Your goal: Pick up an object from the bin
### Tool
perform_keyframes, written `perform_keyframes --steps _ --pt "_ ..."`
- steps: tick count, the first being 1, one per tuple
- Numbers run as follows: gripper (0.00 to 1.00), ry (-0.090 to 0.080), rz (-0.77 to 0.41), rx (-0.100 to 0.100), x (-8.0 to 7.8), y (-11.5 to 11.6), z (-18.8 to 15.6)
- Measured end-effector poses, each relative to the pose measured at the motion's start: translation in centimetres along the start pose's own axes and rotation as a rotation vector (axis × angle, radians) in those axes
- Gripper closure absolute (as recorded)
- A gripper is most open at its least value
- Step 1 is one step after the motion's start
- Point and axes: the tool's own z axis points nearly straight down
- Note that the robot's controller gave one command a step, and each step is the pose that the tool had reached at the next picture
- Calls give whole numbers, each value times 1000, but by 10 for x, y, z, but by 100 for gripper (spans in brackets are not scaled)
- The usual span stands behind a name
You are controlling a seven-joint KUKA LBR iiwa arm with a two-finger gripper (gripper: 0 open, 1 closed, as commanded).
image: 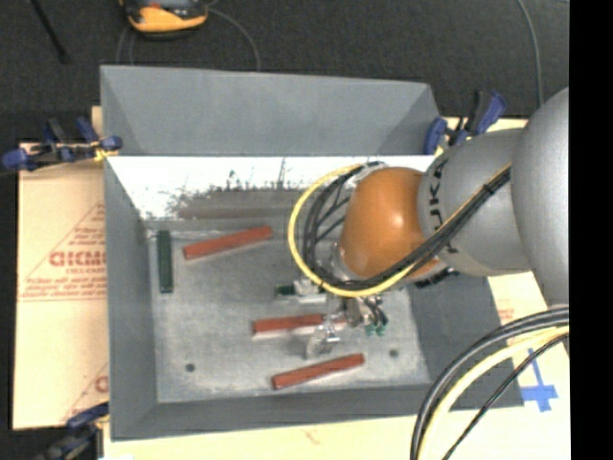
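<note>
The gripper (pixel 333 330) hung low in the bin (pixel 206 357), right over the near end of a reddish-brown flat bar (pixel 280 327) that ran away from it toward the view's left. Whether the gripper was open, closed or already pinching that end could not be told, since the orange wrist cover and cables hid most of it.

A second bar of the same kind (pixel 316 372) lay just below the gripper, slightly slanted and apart from the first. A third (pixel 228 243) lay well up and to the left of it, and a dark green strip (pixel 165 262) stood far off to its left by the bin wall.

Judging by its looks, the bar under the gripper was light, stiff and straight (likely wood or plastic), not fragile, with smooth faces that could slip. Lying flat on the bin floor, it offered only its two long edges to pinch. A hold across the narrow width seemed best, and nearer the middle than the end, because an end grip would probably let the long free part droop or swing.
</note>
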Motion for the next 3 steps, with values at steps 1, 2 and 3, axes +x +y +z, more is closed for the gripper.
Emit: perform_keyframes --steps 1,2,3 --pt "100 -24 2 0 -6 0 -3" --pt "100 -24 2 0 -6 0 -3" --pt "100 14 6 1 -29 -14 -142"
